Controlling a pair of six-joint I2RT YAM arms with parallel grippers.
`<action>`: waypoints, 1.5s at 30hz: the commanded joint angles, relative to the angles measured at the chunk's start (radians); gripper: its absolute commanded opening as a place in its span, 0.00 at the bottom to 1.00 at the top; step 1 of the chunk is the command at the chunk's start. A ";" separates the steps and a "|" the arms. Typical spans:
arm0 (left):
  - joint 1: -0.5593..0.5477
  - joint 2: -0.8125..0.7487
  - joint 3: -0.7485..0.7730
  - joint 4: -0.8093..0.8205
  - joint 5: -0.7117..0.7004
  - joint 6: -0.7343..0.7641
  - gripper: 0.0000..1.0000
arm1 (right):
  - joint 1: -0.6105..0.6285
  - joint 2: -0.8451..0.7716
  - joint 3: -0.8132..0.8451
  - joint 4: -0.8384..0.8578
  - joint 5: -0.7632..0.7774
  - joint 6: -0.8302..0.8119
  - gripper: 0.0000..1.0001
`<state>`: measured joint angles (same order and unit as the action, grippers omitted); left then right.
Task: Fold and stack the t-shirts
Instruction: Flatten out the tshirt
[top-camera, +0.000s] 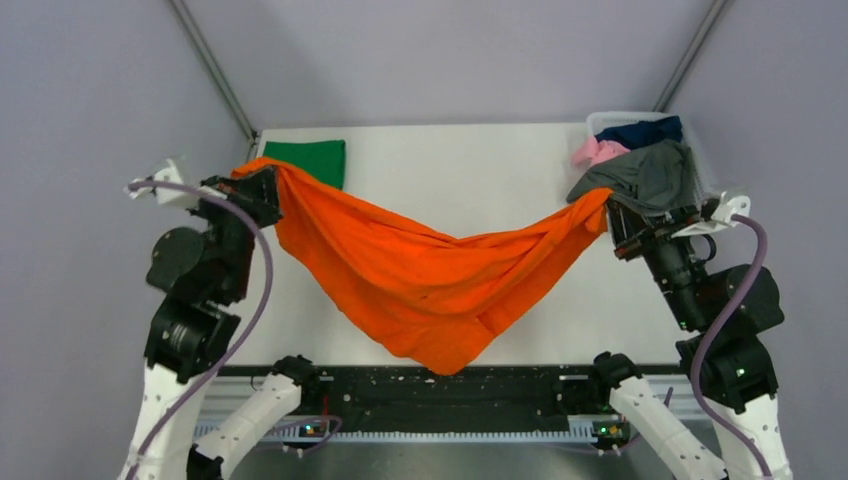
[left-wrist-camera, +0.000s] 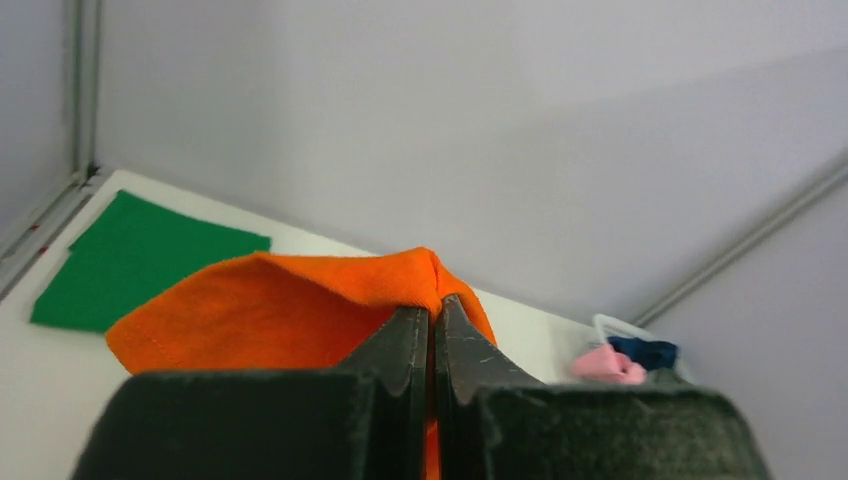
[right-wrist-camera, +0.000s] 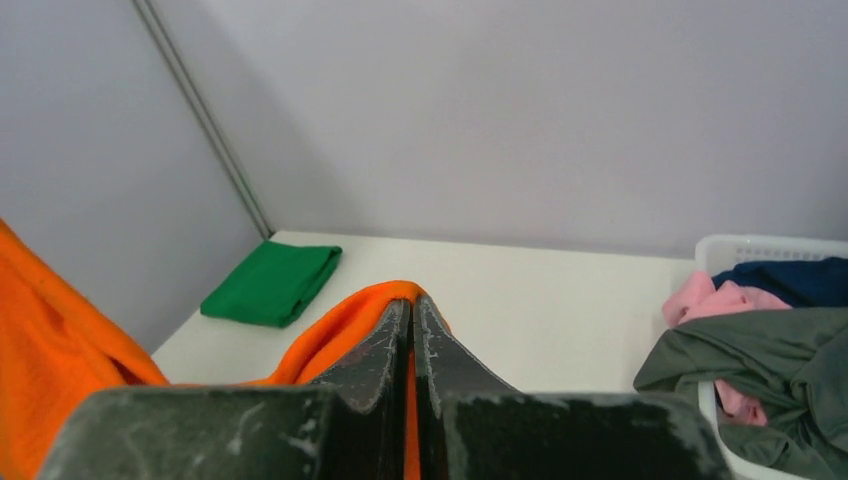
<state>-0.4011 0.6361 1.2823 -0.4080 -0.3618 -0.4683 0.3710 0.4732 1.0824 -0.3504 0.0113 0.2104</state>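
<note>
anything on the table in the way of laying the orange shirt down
Nothing visible. The orange shirt hangs between the left gripper and right gripper, both shut on it. The green shirt lies at the far left corner, the basket at the far right; the table under the cloth is hidden.

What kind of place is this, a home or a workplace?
Probably a robot test cell in a laboratory: plain grey walls enclose a white table, and the left arm and right arm, bolted at its near edge, hold an orange t-shirt.
</note>
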 joint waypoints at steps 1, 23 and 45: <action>0.002 0.192 -0.019 0.025 -0.173 0.045 0.00 | 0.007 0.016 -0.086 0.010 0.025 0.021 0.00; 0.173 1.375 0.541 0.063 0.374 0.006 0.99 | -0.038 0.800 -0.395 0.296 0.332 0.145 0.00; -0.667 0.733 -0.480 -0.251 0.147 -0.536 0.87 | -0.095 0.685 -0.457 0.288 0.228 0.152 0.00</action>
<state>-1.0321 1.3182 0.8055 -0.5999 -0.1883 -0.8558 0.2848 1.1828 0.6334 -0.0933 0.2714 0.3454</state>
